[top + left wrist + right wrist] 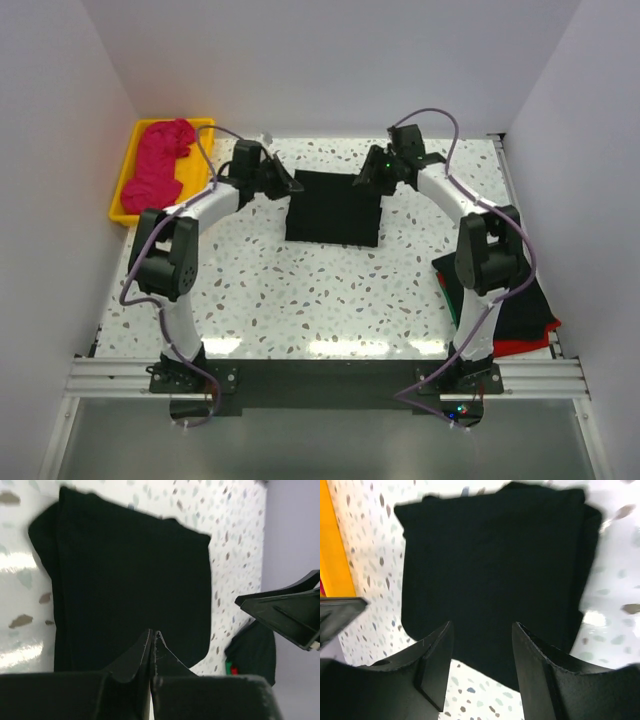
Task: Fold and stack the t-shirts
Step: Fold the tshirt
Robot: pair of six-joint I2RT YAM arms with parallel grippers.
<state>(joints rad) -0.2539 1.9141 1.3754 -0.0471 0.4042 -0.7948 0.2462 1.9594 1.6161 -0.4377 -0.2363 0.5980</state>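
From above, a folded black t-shirt point(333, 208) lies flat at the far middle of the speckled table point(300, 300). The left gripper point(288, 182) is at its far left corner and the right gripper point(368, 183) at its far right corner. A magenta t-shirt point(160, 165) lies crumpled in the yellow tray point(118, 200) at far left. A black and red stack point(520, 315) sits near right.

Left wrist view: the fingers point(135, 657) are pressed together over the shirt's edge, seemingly pinching nothing.

Right wrist view: the fingers point(437, 655) are about half open above the cloth, with nothing between them.
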